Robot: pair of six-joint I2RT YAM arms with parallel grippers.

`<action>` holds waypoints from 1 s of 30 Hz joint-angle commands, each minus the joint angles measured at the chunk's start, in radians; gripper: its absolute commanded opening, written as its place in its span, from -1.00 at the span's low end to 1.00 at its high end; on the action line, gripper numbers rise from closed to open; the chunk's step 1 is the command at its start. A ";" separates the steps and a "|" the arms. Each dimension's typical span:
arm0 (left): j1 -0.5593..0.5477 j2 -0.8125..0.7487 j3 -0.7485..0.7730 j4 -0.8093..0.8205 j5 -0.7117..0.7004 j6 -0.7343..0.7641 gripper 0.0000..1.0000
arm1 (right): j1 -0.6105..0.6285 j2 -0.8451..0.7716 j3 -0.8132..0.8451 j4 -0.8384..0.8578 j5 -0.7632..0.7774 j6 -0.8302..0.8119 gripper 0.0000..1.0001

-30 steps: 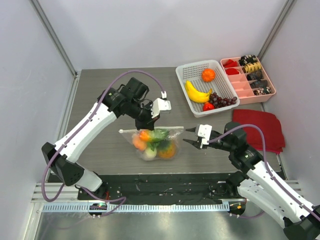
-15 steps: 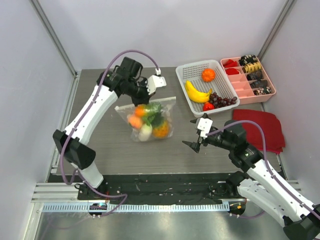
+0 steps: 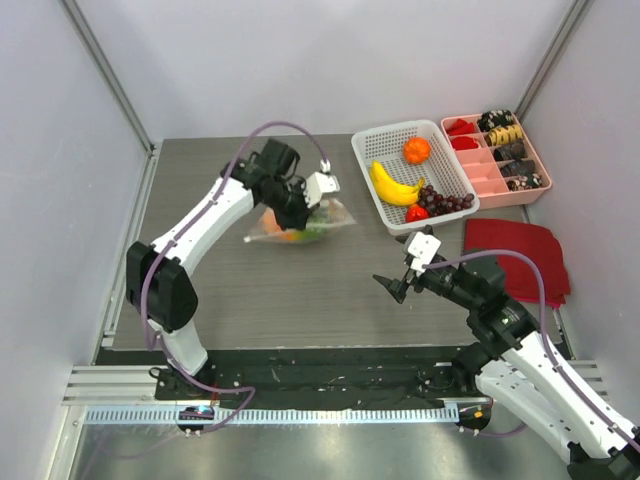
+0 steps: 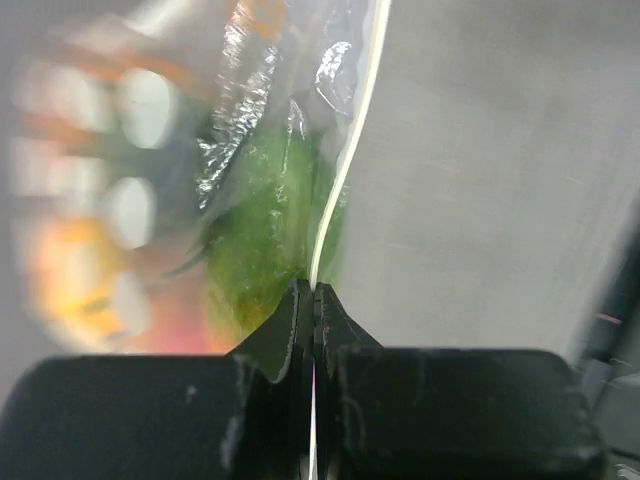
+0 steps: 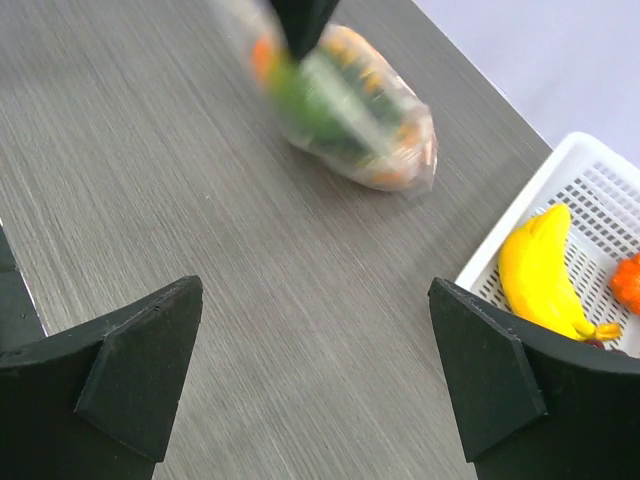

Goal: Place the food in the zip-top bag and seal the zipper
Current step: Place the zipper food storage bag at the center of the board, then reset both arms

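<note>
left gripper [image 4: 313, 296] pinching the zipper [image 4: 353, 150] of the zip-top bag [image 3: 330, 223], left of the basket [image 3: 395, 127]; right gripper [image 3: 390, 288] spread wide, empty

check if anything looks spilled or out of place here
Nothing stands out. The food is all inside the zip-top bag, none spilled beside it, and the left gripper pinches the zipper edge. The right gripper is open, apart from the bag.

The zip-top bag [image 5: 370, 130] was clear, glossy, crinkled plastic, the table [image 3: 300, 290] a matt grey surface with a fine, wood-like grain, the basket [image 3: 385, 148] white plastic mesh, the banana [image 5: 540, 268] smooth, shiny yellow plastic, and the red cloth [image 3: 520, 258] a soft, matt fabric.
</note>
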State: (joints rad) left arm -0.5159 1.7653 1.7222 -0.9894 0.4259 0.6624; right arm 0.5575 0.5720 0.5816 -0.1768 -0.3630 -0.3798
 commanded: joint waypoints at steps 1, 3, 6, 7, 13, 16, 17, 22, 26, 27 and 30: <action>-0.044 -0.079 -0.238 0.170 0.117 -0.219 -1.00 | -0.004 -0.044 0.015 -0.027 0.064 0.057 0.99; -0.068 -0.099 -0.301 0.208 0.119 -0.282 -0.99 | -0.004 -0.053 0.021 -0.044 0.081 0.071 0.99; -0.096 -0.119 -0.397 0.244 0.161 -0.328 -0.99 | -0.004 -0.076 0.023 -0.070 0.108 0.102 0.99; -0.102 -0.128 -0.412 0.267 0.171 -0.340 -0.99 | -0.004 -0.092 0.023 -0.084 0.113 0.111 0.99; -0.131 -0.168 -0.500 0.333 0.205 -0.474 -0.95 | -0.004 -0.139 0.032 -0.145 0.177 0.151 0.99; -0.131 -0.184 -0.506 0.319 0.195 -0.504 -0.33 | -0.004 -0.158 0.066 -0.187 0.222 0.179 0.99; -0.131 -0.196 -0.503 0.295 0.192 -0.504 -0.18 | -0.004 -0.164 0.076 -0.200 0.234 0.186 0.99; -0.119 -0.322 -0.474 0.218 0.148 -0.517 0.43 | -0.042 -0.184 0.150 -0.297 0.320 0.254 0.99; -0.041 -0.447 -0.438 0.144 0.142 -0.549 0.74 | -0.112 -0.196 0.181 -0.355 0.358 0.311 1.00; 0.017 -0.460 -0.415 0.127 0.136 -0.557 0.75 | -0.125 -0.202 0.191 -0.363 0.358 0.318 0.99; 0.144 -0.506 -0.365 0.035 0.135 -0.560 1.00 | -0.172 -0.210 0.211 -0.391 0.393 0.351 0.99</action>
State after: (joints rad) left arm -0.5201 1.3239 1.2739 -0.8425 0.5690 0.1322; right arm 0.4324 0.3721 0.7406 -0.5140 -0.0410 -0.0998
